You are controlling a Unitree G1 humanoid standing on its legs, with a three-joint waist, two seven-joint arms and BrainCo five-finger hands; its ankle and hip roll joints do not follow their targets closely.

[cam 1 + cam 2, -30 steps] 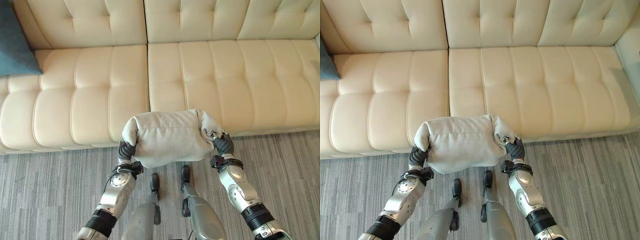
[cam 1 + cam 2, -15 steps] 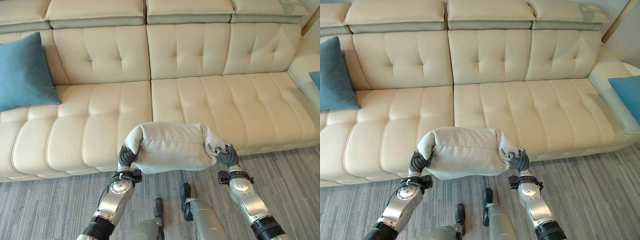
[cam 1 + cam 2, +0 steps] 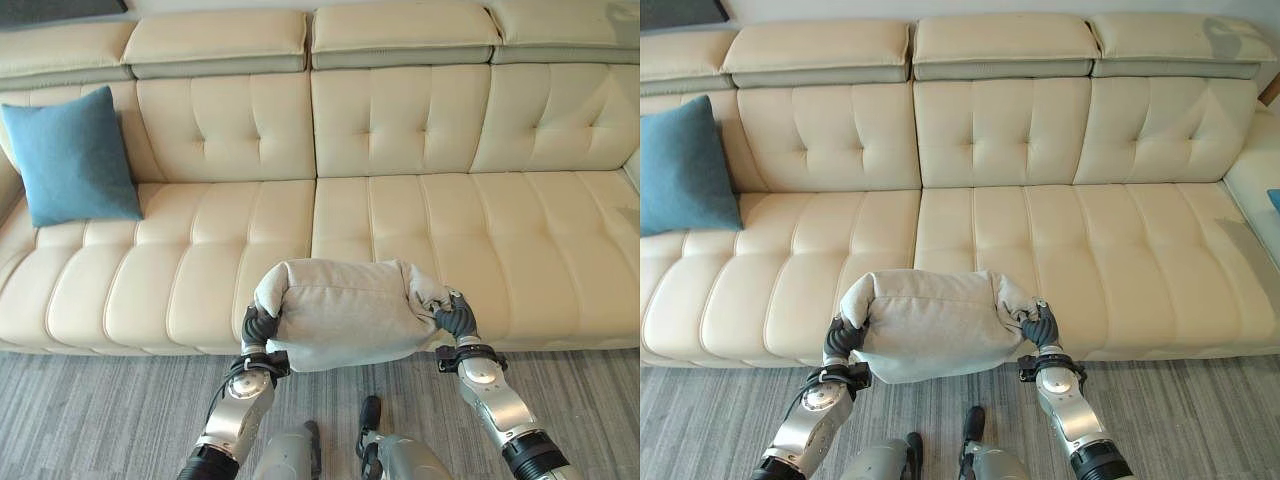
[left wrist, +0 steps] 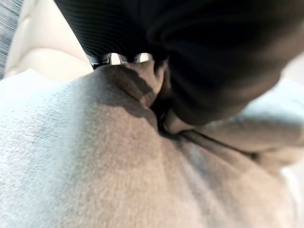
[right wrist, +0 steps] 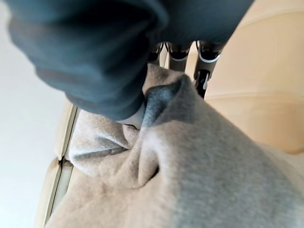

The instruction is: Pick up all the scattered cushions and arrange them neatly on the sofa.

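Observation:
A light grey cushion (image 3: 345, 312) hangs in the air between both hands, in front of the cream sofa's (image 3: 400, 210) seat edge. My left hand (image 3: 257, 327) pinches its left end and my right hand (image 3: 458, 318) pinches its right end. In the left wrist view the grey cloth (image 4: 95, 166) bunches up under the dark cover (image 4: 213, 57). The right wrist view shows the cloth (image 5: 190, 156) gathered at the fingers (image 5: 203, 71). A blue cushion (image 3: 75, 155) leans against the sofa's back at the far left.
The sofa's long seat (image 3: 1070, 250) stretches wide behind the held cushion. Grey striped carpet (image 3: 90, 410) lies in front of the sofa. A blue corner (image 3: 1274, 196) shows at the right edge.
The camera has tilted up, so more of the sofa's back and headrests shows. The grey cushion stays held between both hands, now a little farther from the seat's front edge.

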